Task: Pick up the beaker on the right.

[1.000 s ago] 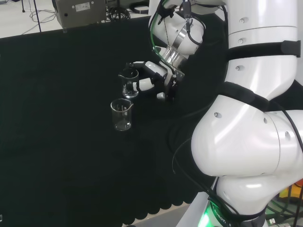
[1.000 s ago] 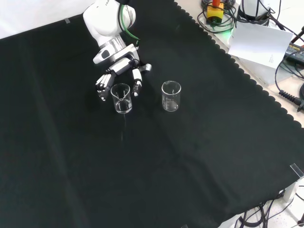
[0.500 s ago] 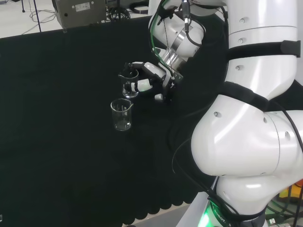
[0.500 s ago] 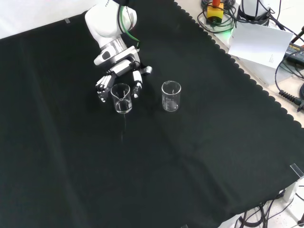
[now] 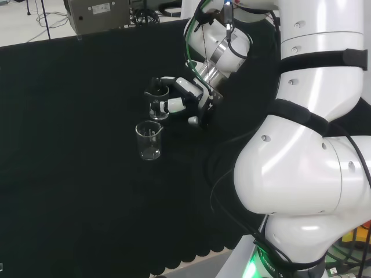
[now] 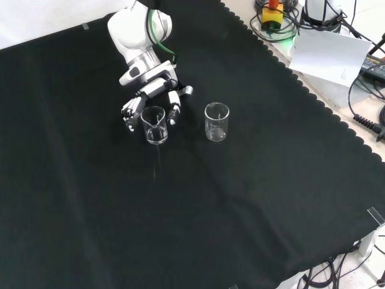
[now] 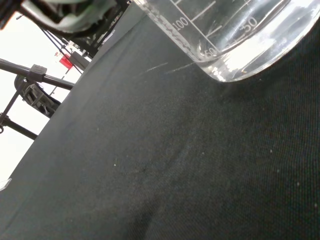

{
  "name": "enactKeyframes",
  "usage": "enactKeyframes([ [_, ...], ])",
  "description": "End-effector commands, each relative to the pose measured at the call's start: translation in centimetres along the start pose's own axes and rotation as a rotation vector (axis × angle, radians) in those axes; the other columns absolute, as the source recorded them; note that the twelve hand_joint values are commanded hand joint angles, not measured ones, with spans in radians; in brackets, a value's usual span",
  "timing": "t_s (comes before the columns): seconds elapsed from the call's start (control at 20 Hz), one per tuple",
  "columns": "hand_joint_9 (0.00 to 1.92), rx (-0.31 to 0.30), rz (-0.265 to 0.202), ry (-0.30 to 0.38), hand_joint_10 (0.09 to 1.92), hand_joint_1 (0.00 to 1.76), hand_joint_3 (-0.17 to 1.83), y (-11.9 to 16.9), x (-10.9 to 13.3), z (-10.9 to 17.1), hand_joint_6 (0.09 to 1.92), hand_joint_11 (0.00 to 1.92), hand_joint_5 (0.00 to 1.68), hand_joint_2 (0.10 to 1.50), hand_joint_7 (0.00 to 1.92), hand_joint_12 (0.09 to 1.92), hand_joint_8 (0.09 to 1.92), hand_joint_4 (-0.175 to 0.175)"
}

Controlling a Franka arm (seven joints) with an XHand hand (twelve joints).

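Observation:
Two clear glass beakers stand upright on the black cloth. In the front view one beaker (image 6: 154,125) is on the left and the other beaker (image 6: 216,121) on the right. The hand (image 6: 151,91) reaches down around the left one: its fingers (image 6: 128,114) lie to the beaker's left and the thumb (image 6: 174,112) to its right, relaxed, with small gaps to the glass. In the head view the hand (image 5: 188,94) straddles the farther beaker (image 5: 158,103), while the nearer beaker (image 5: 149,140) stands free. The wrist view has the beaker's graduated base (image 7: 235,35) resting on the cloth.
The arm's white links (image 5: 307,145) stand at the right of the head view. Past the cloth's scalloped edge (image 6: 313,102) lie a white sheet (image 6: 331,57) and cables. Bare cloth spreads in front of both beakers in the front view.
The wrist has shifted and turned slightly, bringing the hand a little closer over the left beaker of the front view. Neither beaker has moved.

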State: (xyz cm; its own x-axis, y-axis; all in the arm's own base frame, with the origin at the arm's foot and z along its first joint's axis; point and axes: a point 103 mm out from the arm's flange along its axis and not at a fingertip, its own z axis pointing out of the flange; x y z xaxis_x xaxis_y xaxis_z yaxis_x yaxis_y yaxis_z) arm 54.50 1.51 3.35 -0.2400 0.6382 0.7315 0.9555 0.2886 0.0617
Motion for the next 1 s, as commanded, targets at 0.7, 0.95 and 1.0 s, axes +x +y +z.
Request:
enactKeyframes([
  [0.7,0.67,-0.005,0.039,0.007,0.55,1.04,0.62,0.7,0.1,0.4,1.02,0.22,0.60,0.59,0.46,1.36,0.71,-0.014],
  [0.95,1.00,-0.128,0.094,-0.047,0.51,1.10,0.47,0.5,0.4,-0.8,1.03,0.65,0.96,0.85,0.83,1.20,0.73,-0.015],
  [1.0,1.09,-0.158,0.092,-0.075,0.48,1.15,0.39,0.5,0.7,-0.8,1.04,0.81,0.99,0.89,0.94,1.11,0.76,-0.002],
])
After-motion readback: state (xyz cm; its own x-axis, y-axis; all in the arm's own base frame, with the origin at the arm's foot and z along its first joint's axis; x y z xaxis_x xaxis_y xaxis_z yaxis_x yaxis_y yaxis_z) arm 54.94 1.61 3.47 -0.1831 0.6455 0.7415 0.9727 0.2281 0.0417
